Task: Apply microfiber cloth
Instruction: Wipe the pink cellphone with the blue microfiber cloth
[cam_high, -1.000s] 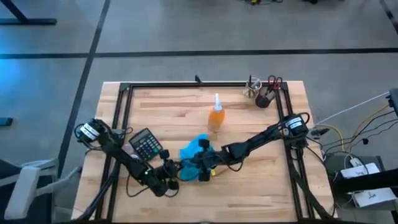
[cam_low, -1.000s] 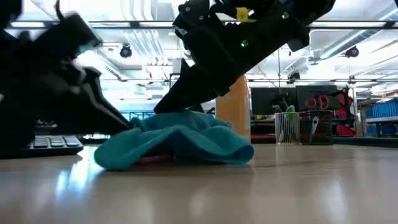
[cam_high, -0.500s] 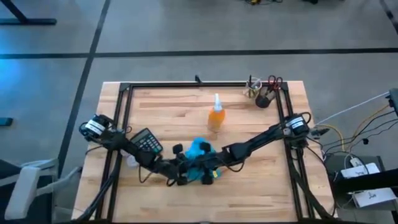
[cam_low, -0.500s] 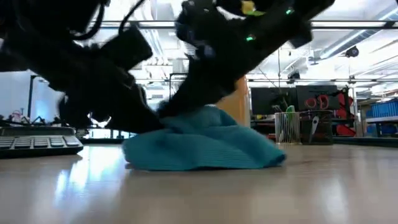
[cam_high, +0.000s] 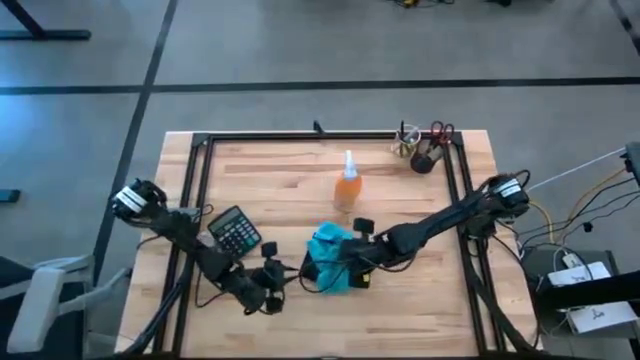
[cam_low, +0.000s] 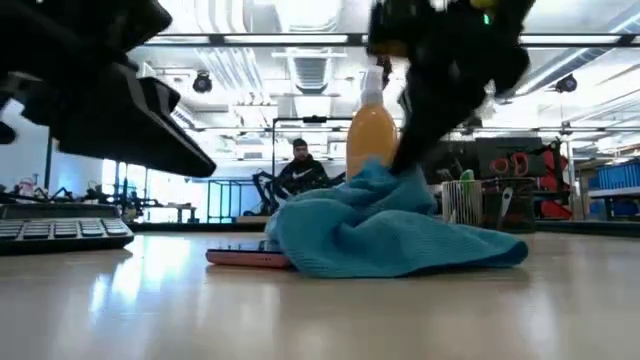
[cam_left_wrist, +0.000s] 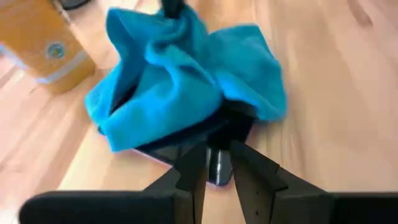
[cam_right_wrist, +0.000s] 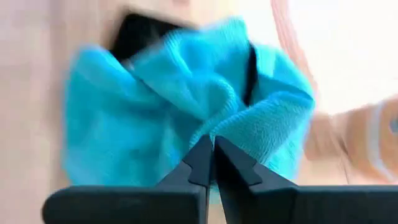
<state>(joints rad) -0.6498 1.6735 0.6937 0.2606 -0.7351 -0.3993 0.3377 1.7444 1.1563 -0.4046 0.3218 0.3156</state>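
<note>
The turquoise microfiber cloth lies bunched near the table's middle, draped over a black phone. The phone lies flat on the wood, and one end sticks out from under the cloth on the left. My right gripper comes down onto the cloth from the right and is shut on it. My left gripper stands just left of the phone's bare end. It has a narrow gap between its fingers and touches nothing. My right gripper pinches a raised fold of the cloth between its two fingers, near the cloth's top. The fingers slant down from the table's right. The fold is drawn up into a peak, while the rest of the cloth rests slack on the phone and the table.
An orange spray bottle stands just beyond the cloth. A calculator lies to the left, by my left arm. A cup with scissors stands at the far right corner. A person shows in the room behind.
My right gripper has dragged the cloth toward the table's right, pulling it up into a peak and baring the phone's left end. My left gripper first went in toward the cloth, then drew back toward the left and near edge.
</note>
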